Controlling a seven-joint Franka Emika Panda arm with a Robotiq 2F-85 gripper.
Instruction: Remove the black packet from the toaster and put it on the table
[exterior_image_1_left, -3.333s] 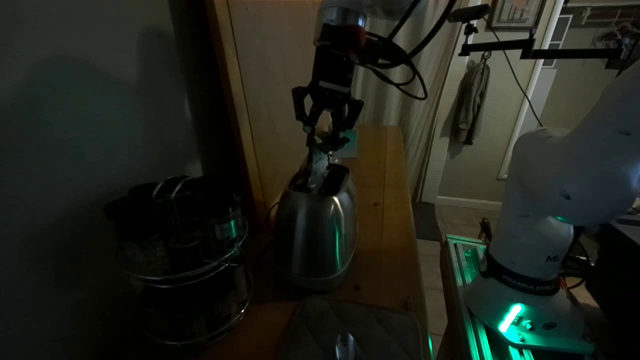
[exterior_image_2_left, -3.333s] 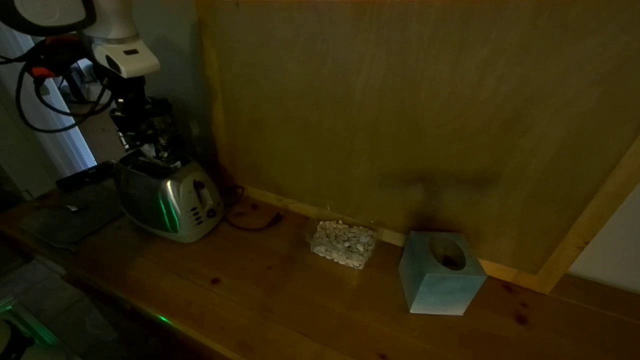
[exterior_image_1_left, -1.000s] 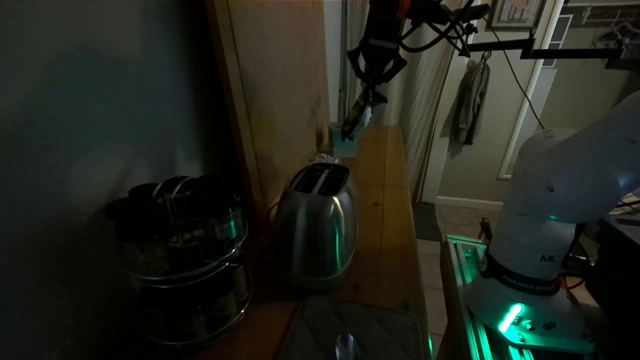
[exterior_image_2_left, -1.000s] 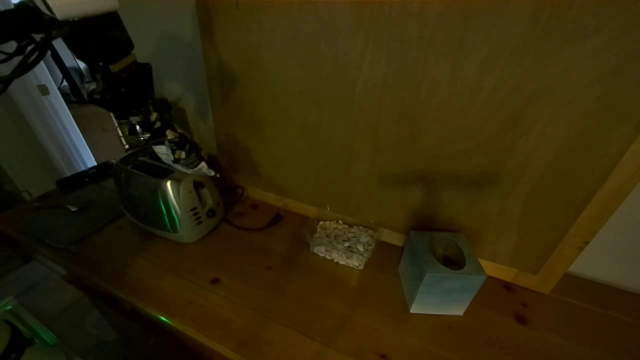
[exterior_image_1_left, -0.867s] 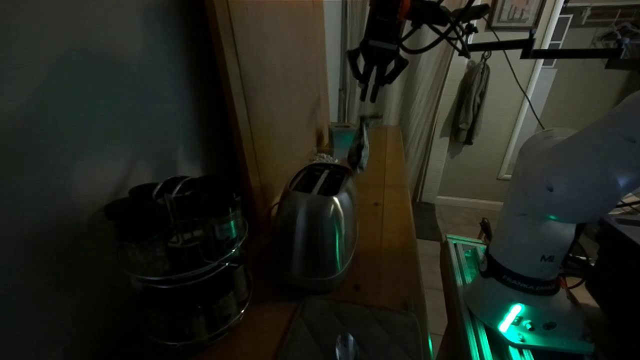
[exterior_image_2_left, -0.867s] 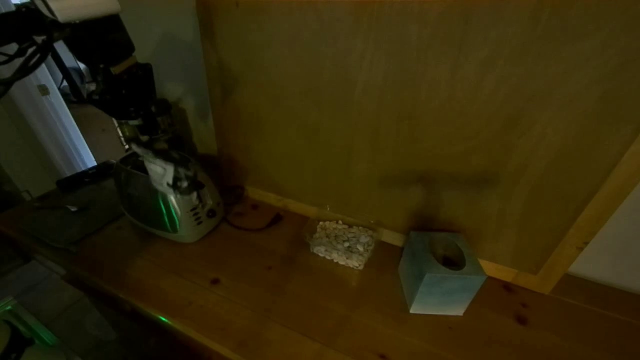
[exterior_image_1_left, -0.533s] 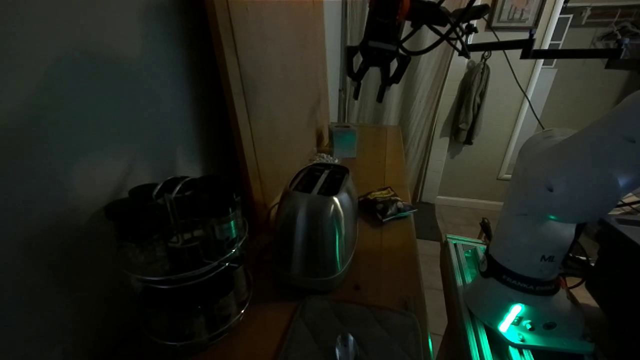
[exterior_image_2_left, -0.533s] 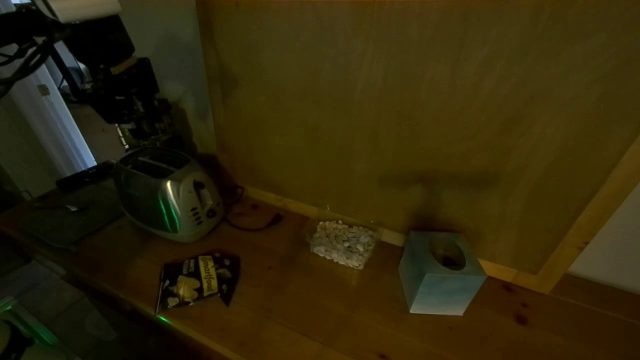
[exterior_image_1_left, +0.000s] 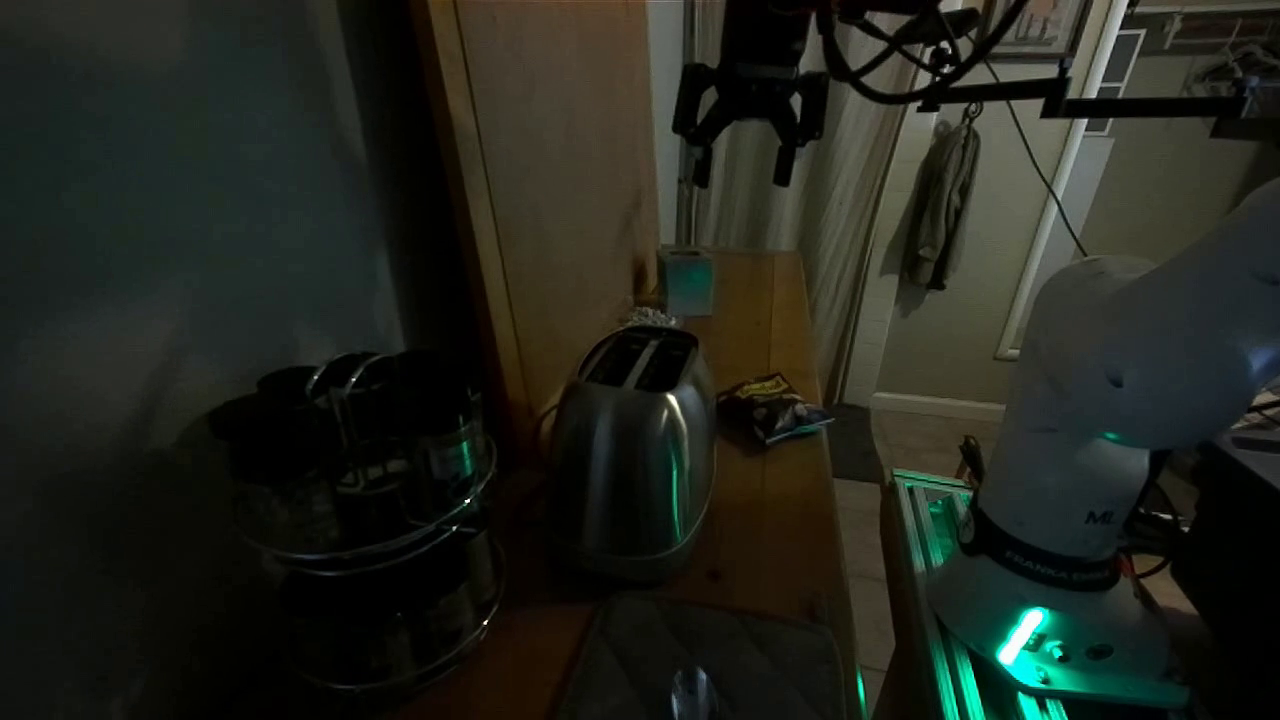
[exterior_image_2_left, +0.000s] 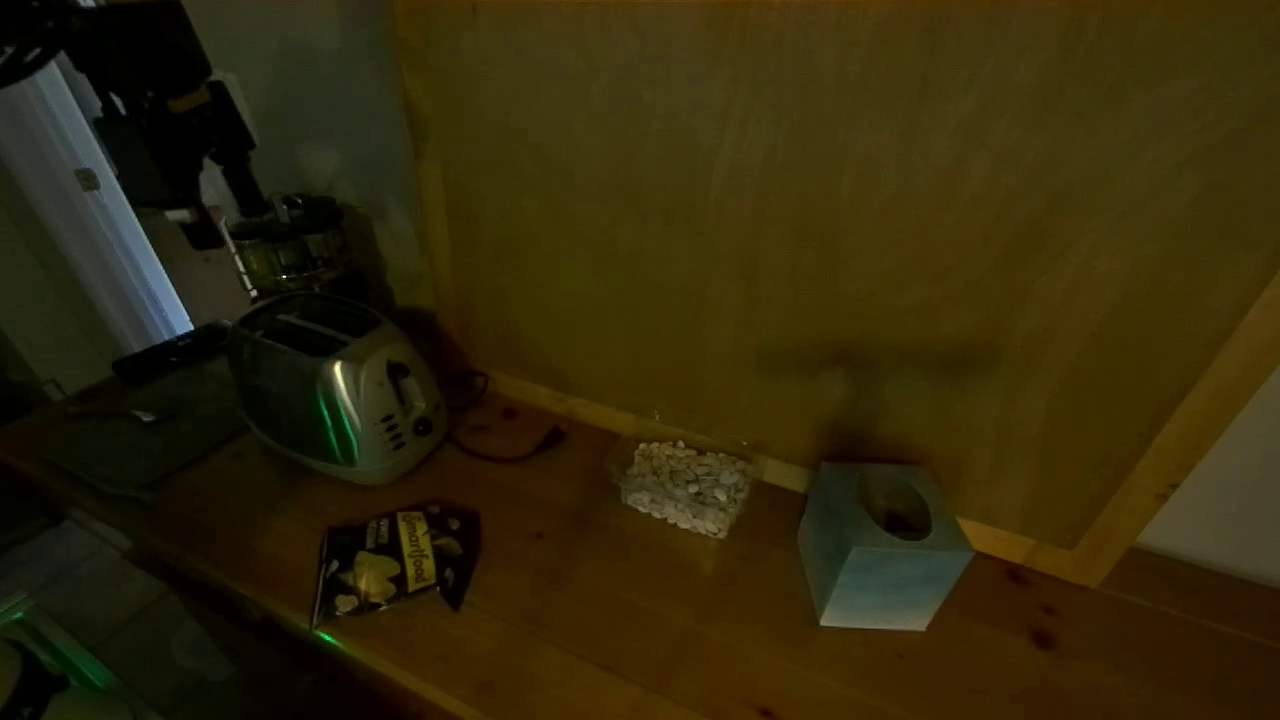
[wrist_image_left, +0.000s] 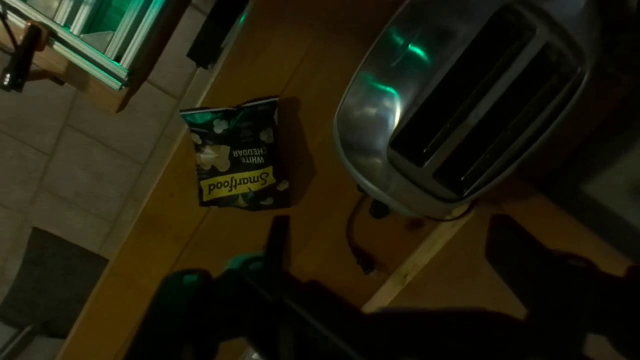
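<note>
We saw a smooth, pale, rounded arm (exterior_image_1_left: 1165, 340) and, circling it low down, a black band (exterior_image_1_left: 1045, 560) printed FRANKA in light letters. On the broad base (exterior_image_1_left: 1085, 615), equally pale, glowed a bright green light bar (exterior_image_1_left: 1020, 635). The gripper (exterior_image_1_left: 743, 170) was black, angular and jointed, with blunt fingers (exterior_image_1_left: 785, 167), and thick black cables (exterior_image_1_left: 885, 97) looped beside it.

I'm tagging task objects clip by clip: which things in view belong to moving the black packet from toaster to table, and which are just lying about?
Part of the job:
black packet, on the table
toaster
gripper, open

Just lying about:
pale blue box
pale stones
wire rack
quilted mat
metal utensil on the mat
</note>
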